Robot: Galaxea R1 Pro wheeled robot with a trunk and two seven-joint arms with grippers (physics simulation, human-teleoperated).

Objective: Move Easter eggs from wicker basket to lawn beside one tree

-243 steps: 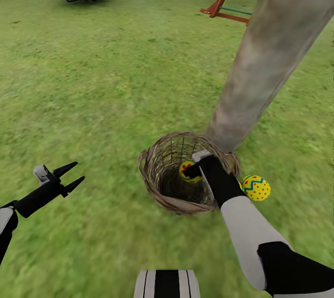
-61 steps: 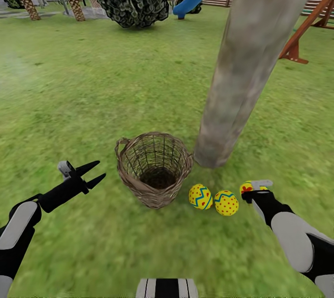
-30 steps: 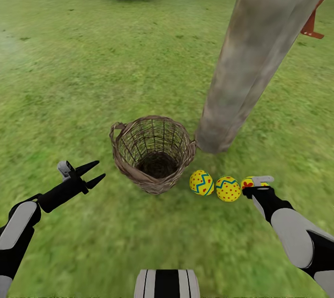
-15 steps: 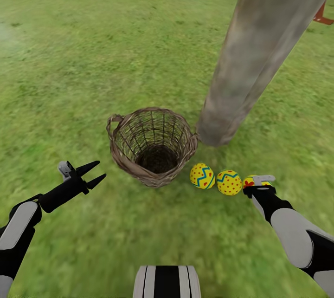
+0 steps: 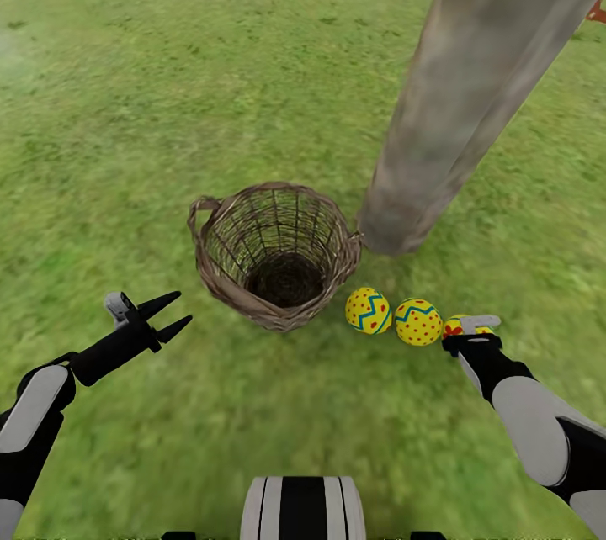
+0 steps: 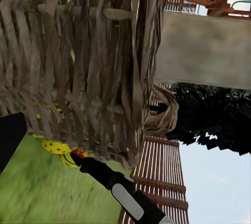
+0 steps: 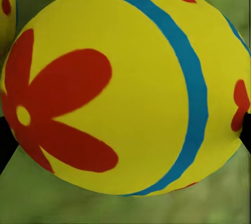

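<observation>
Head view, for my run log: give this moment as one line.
brown wicker basket: empty | yellow dotted eggs: on grass by grey tree trunk | right gripper: at flower-marked egg | left gripper: open

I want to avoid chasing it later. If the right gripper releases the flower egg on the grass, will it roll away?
Probably not far: the flower egg is round and smooth, so it could roll, but the lawn looks flat. The two other eggs lie beside it. Right gripper should open gently.
</observation>
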